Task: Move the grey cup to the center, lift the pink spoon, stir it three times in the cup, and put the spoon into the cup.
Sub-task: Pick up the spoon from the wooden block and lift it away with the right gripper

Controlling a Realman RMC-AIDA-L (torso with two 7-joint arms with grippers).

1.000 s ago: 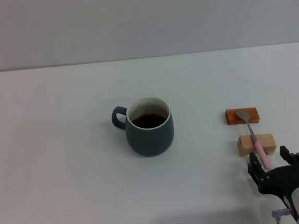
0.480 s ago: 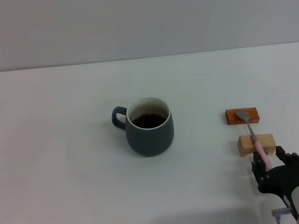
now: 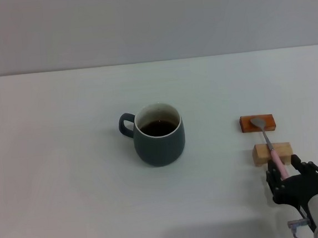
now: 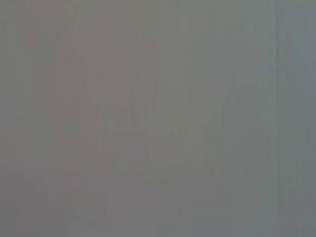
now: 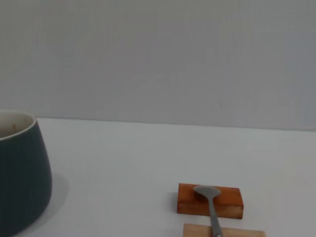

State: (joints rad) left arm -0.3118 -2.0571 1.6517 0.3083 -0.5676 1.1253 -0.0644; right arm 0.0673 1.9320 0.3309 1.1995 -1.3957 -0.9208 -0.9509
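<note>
The grey cup [image 3: 159,134] stands upright at the table's middle, handle to the left, dark liquid inside; its side also shows in the right wrist view [image 5: 22,177]. The pink spoon [image 3: 274,155] lies with its metal bowl on an orange block [image 3: 257,122] and its pink handle across a pale wooden block [image 3: 272,153]. My right gripper [image 3: 283,167] is at the near end of the handle, open, one finger on each side of it. The spoon's bowl and neck show in the right wrist view [image 5: 209,193]. My left gripper is out of view.
The white table [image 3: 69,177] runs back to a grey wall. The orange block [image 5: 210,202] and the top of the wooden block [image 5: 224,230] show in the right wrist view. The left wrist view shows only plain grey.
My right gripper's fingers have drawn closer together around the spoon's handle end. The cup, spoon and blocks have not moved.
</note>
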